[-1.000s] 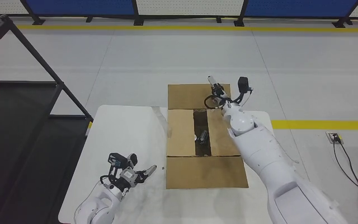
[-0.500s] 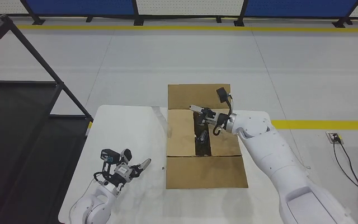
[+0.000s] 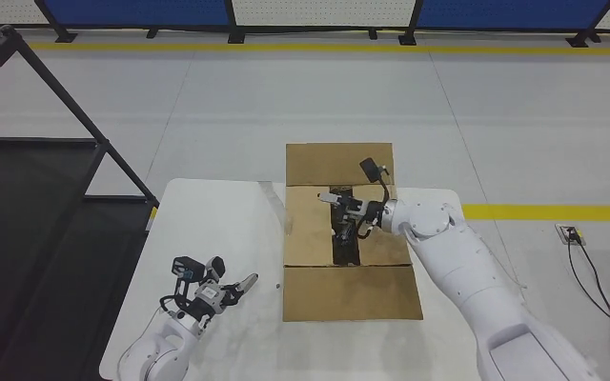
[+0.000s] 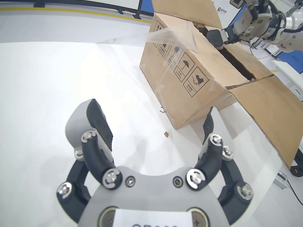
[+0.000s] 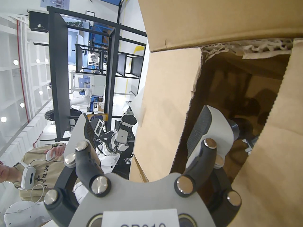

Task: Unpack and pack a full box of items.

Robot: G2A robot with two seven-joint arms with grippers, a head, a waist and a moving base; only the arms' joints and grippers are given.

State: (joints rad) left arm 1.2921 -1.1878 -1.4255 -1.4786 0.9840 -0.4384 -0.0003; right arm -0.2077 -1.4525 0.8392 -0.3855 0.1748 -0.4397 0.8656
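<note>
The box sits on the far-right part of the surface. Its two outer flaps are folded out flat, while the two inner flaps lie almost closed and leave only a narrow dark slot down the middle. That slot explains where I hold my right tool: its fingers are apart and grip nothing. One finger dips into the gap, and the other rides over the top of the left inner flap, so the flap's edge seems to lie between them. I judge this to be the unpacking stage, with that flap needing to be pinched and swung outward before anything can come out. Through the gap I make out dark items down inside (too shadowed to name). My left tool hangs low over the bare surface just off the box's near corner. It is also spread wide and empty, clear of the right arm, and I take it to be waiting to receive or steady things. A strip of clear tape juts loose from the box's upper edge, which suggests the seal is already cut. The flap's rim looks ragged, so a shallow pinch could slip off it.
</note>
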